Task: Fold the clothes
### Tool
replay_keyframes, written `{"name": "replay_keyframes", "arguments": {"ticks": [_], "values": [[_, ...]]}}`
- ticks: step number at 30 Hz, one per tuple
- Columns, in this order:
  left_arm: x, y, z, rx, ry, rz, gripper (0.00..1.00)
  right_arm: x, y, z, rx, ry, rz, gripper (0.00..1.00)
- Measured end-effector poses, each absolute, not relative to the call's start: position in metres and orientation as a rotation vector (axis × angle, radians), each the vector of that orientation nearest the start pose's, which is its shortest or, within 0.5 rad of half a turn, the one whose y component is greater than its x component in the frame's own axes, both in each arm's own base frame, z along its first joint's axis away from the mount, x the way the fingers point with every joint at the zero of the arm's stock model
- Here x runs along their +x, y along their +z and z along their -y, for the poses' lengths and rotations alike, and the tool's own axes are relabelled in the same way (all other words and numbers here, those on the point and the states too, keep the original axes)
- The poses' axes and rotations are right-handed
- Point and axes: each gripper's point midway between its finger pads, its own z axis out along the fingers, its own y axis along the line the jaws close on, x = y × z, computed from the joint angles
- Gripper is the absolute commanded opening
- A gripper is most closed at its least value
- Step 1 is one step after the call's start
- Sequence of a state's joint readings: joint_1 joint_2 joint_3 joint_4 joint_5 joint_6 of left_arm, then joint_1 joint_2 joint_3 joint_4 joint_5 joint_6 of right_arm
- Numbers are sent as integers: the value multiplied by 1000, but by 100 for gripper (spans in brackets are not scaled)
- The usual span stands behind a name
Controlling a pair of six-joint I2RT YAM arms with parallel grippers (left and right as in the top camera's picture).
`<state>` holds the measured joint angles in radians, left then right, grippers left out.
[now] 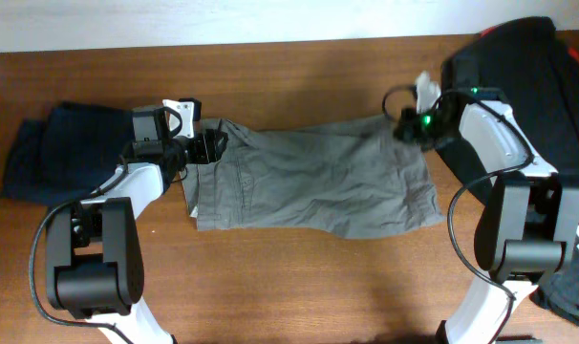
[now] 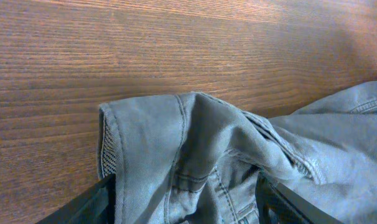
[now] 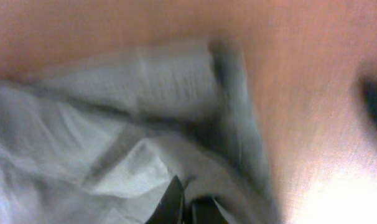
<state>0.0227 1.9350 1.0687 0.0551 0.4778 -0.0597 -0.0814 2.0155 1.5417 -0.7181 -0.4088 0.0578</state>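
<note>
The shorts (image 1: 318,177) lie spread across the middle of the table (image 1: 299,296). A folded garment (image 1: 41,153) lies at the left of the frame, and a heap of clothes (image 1: 528,67) at the upper right. The left gripper (image 1: 208,145) is open over the shorts' left end, and the right gripper (image 1: 405,125) grips their upper right corner.

A brown wood-grain table (image 1: 299,277) meets a pale wall (image 1: 175,24) along its far edge.

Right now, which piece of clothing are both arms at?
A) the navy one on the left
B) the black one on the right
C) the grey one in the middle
C: the left gripper is open over one upper corner of the grey garment and the right gripper pinches the other; the navy piece and black pile lie apart.
</note>
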Motion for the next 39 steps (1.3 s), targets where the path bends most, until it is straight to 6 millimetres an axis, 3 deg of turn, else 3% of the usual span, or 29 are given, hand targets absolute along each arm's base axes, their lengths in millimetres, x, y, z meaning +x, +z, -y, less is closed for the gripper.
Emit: {"name": "replay_keyframes", "arguments": {"ticks": [1, 5, 8, 11, 16, 19, 22, 24, 26, 27, 28, 32, 34, 36, 37, 39], "values": [[476, 48, 68, 130, -586, -2341, 70, 483, 89, -29, 84, 549, -2649, 50], [468, 40, 68, 116, -596, -2387, 69, 509, 116, -29, 125, 562, -2542, 61], [464, 37, 68, 110, -598, -2407, 70, 491, 106, -31, 173, 585, -2630, 63], [464, 37, 68, 108, -596, -2409, 76, 460, 94, -33, 201, 605, -2763, 62], [466, 38, 68, 111, -593, -2399, 77, 417, 83, -37, 189, 630, -2943, 62], [467, 39, 68, 113, -592, -2393, 77, 413, 80, -30, 172, 565, -2967, 62], [467, 39, 68, 113, -592, -2392, 77, 423, 75, -18, 155, 452, -2941, 61], [467, 40, 68, 113, -592, -2391, 77, 432, 70, -14, 152, 418, -2910, 51], [467, 40, 68, 113, -591, -2391, 77, 440, 64, -14, 147, 419, -2887, 29], [467, 40, 68, 113, -592, -2391, 77, 445, 60, -15, 155, 433, -2876, 11], [467, 40, 68, 113, -592, -2391, 77, 448, 56, -17, 150, 457, -2867, 4], [467, 40, 68, 113, -591, -2391, 77, 470, 61, -27, 125, 546, -2761, 4], [467, 39, 68, 112, -592, -2395, 77, 497, 72, -24, 156, 535, -2643, 11], [464, 37, 68, 109, -595, -2407, 77, 524, 84, -16, 236, 507, -2530, 41], [462, 35, 68, 105, -597, -2420, 77, 534, 90, -9, 318, 504, -2482, 50], [459, 33, 68, 99, -600, -2438, 81, 532, 89, -6, 373, 514, -2486, 57]]}}
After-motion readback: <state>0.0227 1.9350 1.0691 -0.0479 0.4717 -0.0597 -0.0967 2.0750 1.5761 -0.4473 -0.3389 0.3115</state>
